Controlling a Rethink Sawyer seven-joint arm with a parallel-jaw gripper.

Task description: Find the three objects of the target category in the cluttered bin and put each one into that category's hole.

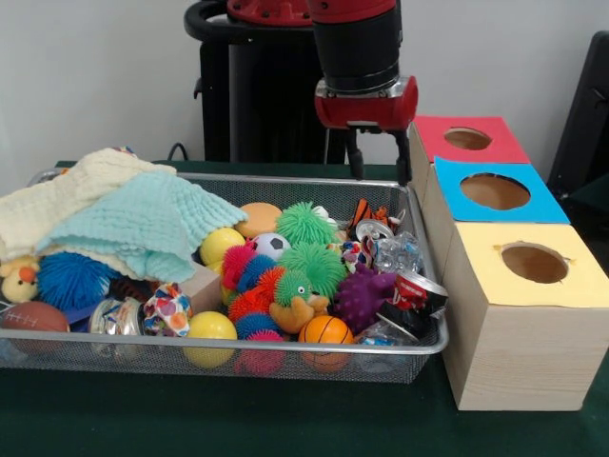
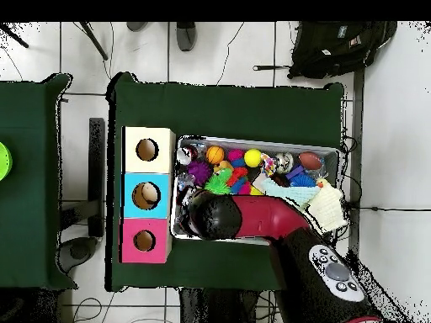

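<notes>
**Q:** What lies nearest the camera?

**Me:** The bin [image 1: 285, 347], a shallow silver mesh basket. At its front sit a basketball toy [image 1: 325, 330] and a smooth yellow ball [image 1: 210, 327]. Behind them, spiky rubber toys; folded waffle-weave cloths [image 1: 124, 219] cover the left side.

**Q:** And the bottles?

**Me:** One clear, crinkly bottle [image 1: 397, 252] lies by the bin's right wall, just behind a crushed red can [image 1: 419, 290]. Others I can't pick out; likely buried under clutter.

**Q:** The holes?

**Me:** Three wooden boxes stand just beside the bin: yellow-topped [image 1: 533, 262], blue [image 1: 495, 190], red [image 1: 466, 139], each with a round hole.

**Q:** Your gripper?

**Me:** My gripper [image 1: 376, 157] hangs above the bin's far right corner, fingers apart, holding nothing, probably placed for reaching that bottle.
</notes>
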